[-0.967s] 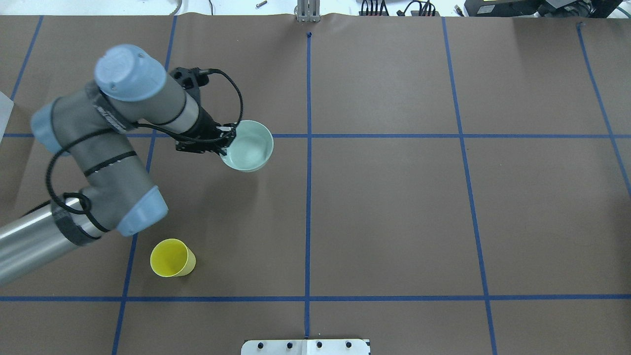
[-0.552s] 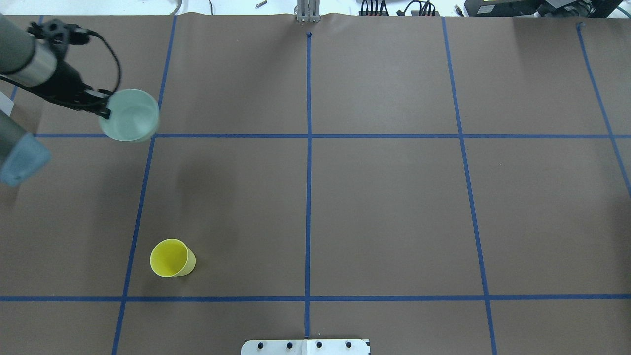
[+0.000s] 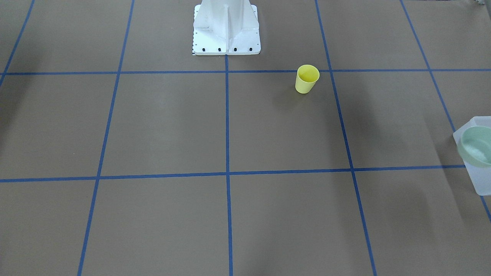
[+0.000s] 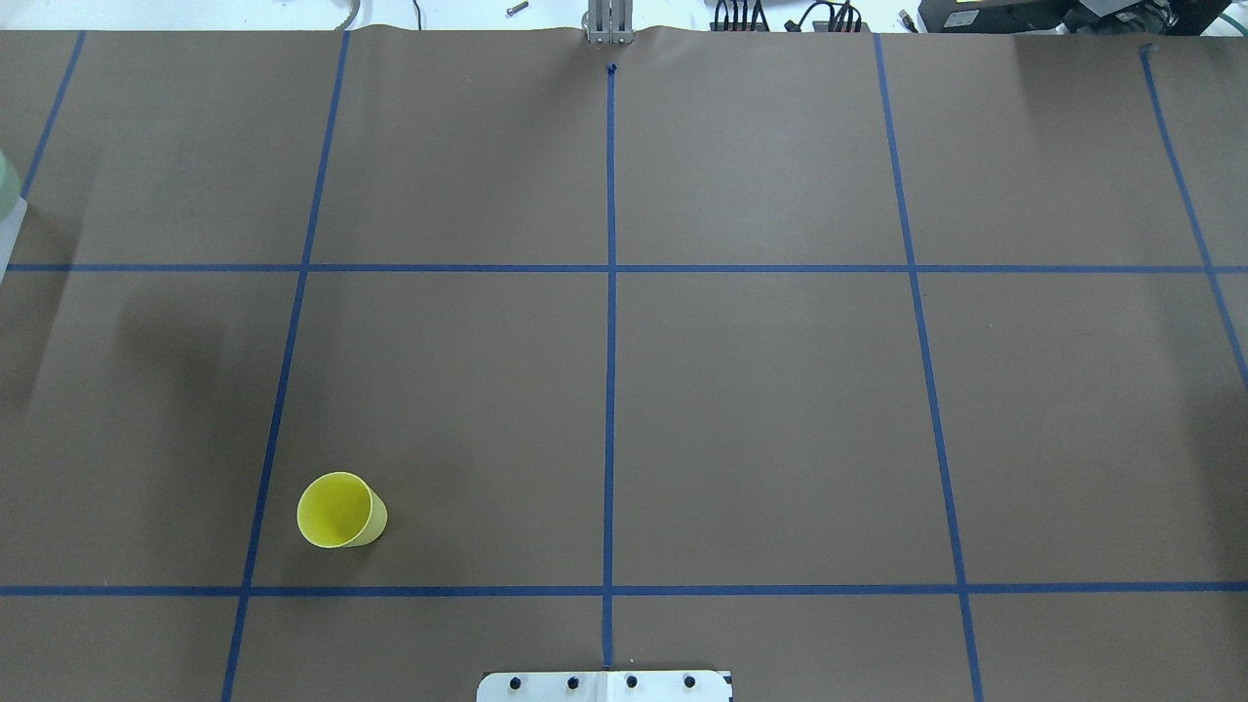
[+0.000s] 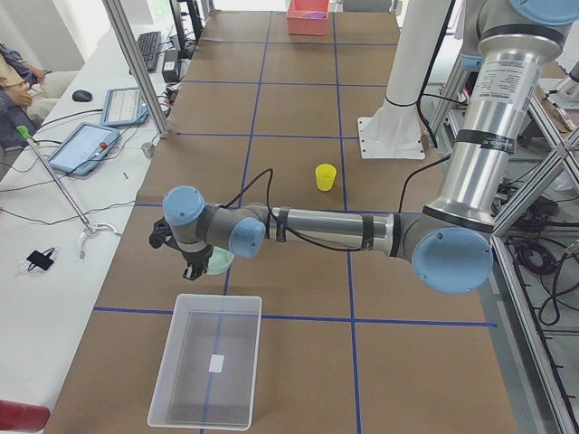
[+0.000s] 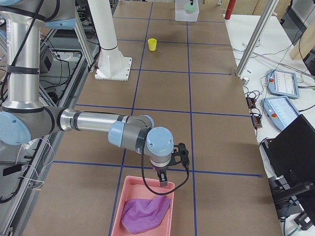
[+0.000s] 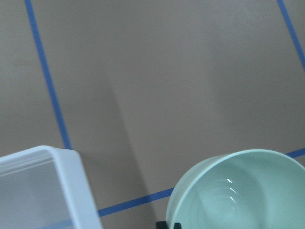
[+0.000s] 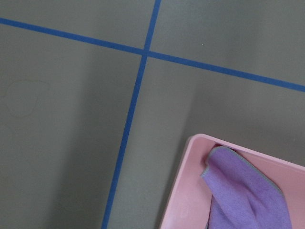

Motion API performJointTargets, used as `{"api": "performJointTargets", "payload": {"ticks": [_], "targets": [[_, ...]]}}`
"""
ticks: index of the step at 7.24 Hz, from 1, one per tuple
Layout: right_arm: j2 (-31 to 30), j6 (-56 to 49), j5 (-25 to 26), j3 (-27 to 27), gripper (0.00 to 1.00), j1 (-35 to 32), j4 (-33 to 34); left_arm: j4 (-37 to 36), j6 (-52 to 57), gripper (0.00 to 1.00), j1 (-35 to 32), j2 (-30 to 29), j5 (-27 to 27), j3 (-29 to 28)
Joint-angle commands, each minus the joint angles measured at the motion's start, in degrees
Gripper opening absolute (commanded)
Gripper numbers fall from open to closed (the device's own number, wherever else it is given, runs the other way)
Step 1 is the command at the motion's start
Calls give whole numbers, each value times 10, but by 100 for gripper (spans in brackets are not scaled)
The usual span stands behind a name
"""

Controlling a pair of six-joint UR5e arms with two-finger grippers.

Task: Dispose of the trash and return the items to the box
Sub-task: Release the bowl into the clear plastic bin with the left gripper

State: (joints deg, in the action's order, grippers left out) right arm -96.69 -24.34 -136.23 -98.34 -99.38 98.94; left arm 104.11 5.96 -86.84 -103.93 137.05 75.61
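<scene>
The mint-green bowl hangs in the air at the table's left end, held by its rim. It also shows in the left wrist view and the left side view. My left gripper is shut on it, just short of the frosted box, whose corner shows in the left wrist view. The yellow cup stands upright on the table, apart from both. My right gripper hovers over a pink tray; I cannot tell if it is open or shut.
The pink tray at the table's right end holds a purple cloth. The white robot base stands at the table's middle edge. Blue tape lines mark a grid on the brown table. The box holds nothing that I can see.
My left arm has swung left with the bowl, out of the overhead view, to the box at the table's end. The cup has not moved.
</scene>
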Motion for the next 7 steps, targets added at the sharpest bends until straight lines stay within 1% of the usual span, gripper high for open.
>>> {"api": "performJointTargets", "payload": {"ticks": [1, 2, 4, 5, 6, 7], "targets": [[1, 115, -2, -61, 100, 60, -15, 6, 118, 0, -63, -5, 3, -93], [1, 150, -9, -83, 100, 83, -15, 22, 132, 0, -63, -5, 4, -131], [1, 174, -15, -94, 100, 104, -15, 90, 128, 0, -62, -18, 4, -219], [2, 177, -18, -95, 100, 111, -15, 97, 127, 0, -61, -19, 4, -230], [3, 197, -22, -98, 100, 125, -16, 98, 109, 34, -59, -21, 4, -230], [3, 199, -22, -101, 100, 132, -16, 96, 101, 77, -58, -29, 6, -223]]}}
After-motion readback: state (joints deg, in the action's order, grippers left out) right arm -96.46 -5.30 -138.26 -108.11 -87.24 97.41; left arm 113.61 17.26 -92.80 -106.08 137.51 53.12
